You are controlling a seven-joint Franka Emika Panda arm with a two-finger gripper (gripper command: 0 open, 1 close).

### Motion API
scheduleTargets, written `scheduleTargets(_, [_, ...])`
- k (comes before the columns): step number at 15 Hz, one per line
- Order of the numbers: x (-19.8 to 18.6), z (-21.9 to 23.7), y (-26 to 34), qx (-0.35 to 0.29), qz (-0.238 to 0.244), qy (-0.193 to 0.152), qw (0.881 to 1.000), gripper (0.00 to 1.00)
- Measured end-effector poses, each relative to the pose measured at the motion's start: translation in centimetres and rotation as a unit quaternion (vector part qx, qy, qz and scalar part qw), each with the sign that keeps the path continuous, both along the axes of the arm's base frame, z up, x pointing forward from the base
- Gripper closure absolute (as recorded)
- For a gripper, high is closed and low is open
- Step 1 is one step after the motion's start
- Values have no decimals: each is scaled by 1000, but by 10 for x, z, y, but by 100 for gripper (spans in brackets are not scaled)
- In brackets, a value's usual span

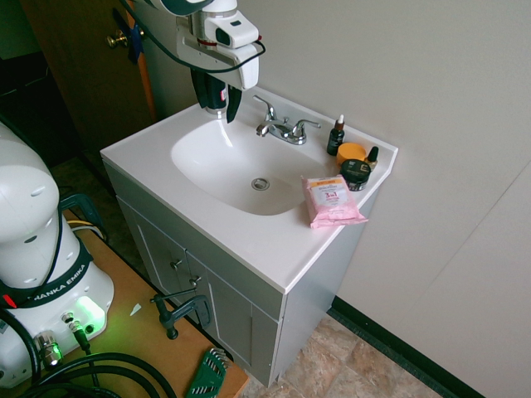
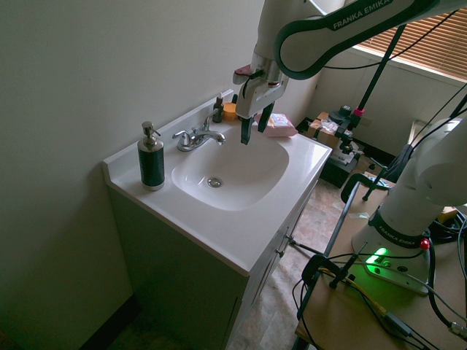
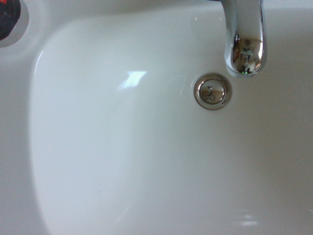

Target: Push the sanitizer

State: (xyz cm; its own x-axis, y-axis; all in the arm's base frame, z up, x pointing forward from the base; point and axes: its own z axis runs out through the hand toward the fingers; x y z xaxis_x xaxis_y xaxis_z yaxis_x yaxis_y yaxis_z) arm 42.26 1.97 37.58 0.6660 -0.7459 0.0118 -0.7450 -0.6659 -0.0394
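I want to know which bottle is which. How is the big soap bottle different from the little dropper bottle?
The sanitizer is tall and wide with a silver pump on top; the dropper bottle is small and thin with a white tip. The sanitizer stands alone on one side of the tap; the dropper bottle stands beside jars on the other side. Both are dark and upright.

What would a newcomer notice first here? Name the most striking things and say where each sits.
The white arm's gripper hangs open above the white sink basin, near the chrome faucet. The sanitizer, black with a silver pump, stands alone on the counter corner by the wall, on one side of the faucet. On the other side a pink wipes pack lies beside small jars and a dropper bottle.
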Motion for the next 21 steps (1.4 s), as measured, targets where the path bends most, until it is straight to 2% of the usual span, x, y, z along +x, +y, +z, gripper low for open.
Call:
scheduleTargets(6, [5,13,14,-4,18,-15,1000,0])
scheduleTargets(9, [21,45,37,-10,31,-39,999,0])
scheduleTargets(10, [29,58,50,-12,34,-49,998,100])
scheduleTargets(13, [63,89,97,-15,46,-68,997,100])
scheduleTargets(16, [100,101,129,-20,55,-67,996,100])
scheduleTargets(21, [131,115,176,-28,66,-69,995,100])
